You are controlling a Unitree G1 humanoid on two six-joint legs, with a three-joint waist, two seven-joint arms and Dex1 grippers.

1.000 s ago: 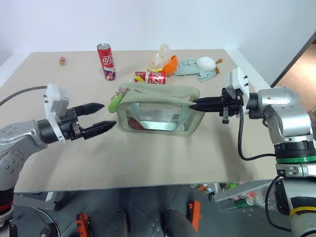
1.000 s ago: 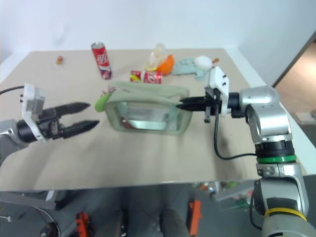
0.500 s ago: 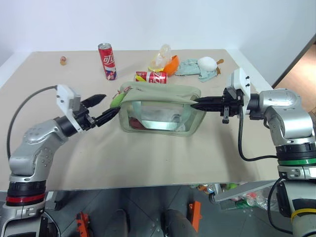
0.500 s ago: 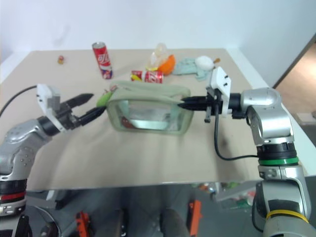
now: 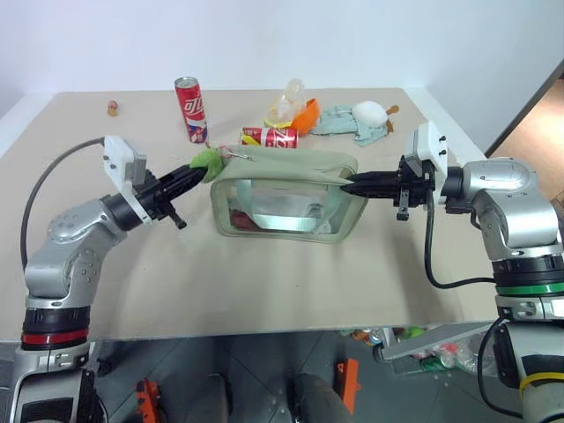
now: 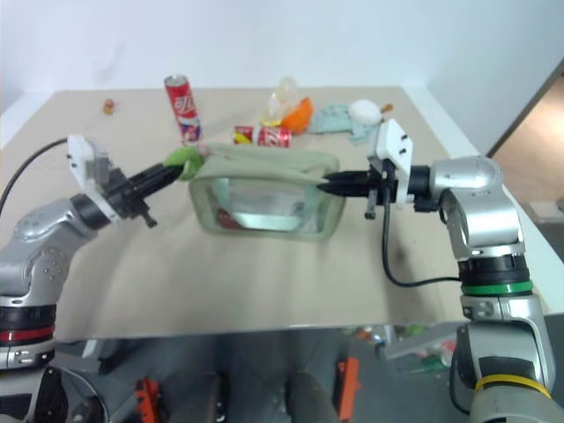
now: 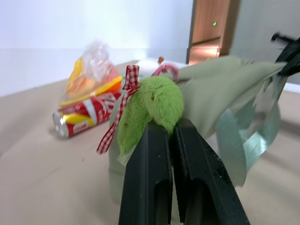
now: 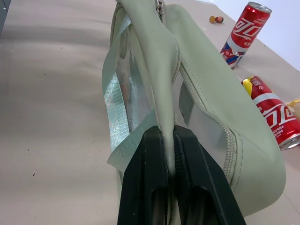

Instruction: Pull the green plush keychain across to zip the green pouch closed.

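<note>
two end effectors clamp: left [image 7: 169, 129] on one green plush keychain [image 7: 150, 105], right [image 8: 168, 136] on one green pouch [image 8: 206, 108].

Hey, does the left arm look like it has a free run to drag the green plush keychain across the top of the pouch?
Probably yes. The left gripper is shut on the green plush keychain, the right gripper pins the green pouch at its far end, and nothing lies over the zipper line.

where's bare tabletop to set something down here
Free: the wide front strip of the table between the green pouch and the near edge, and the far left stretch between the small brown thing and the upright can. Crowded: behind the pouch, where the lying can, orange cup and cloth cluster.
</note>
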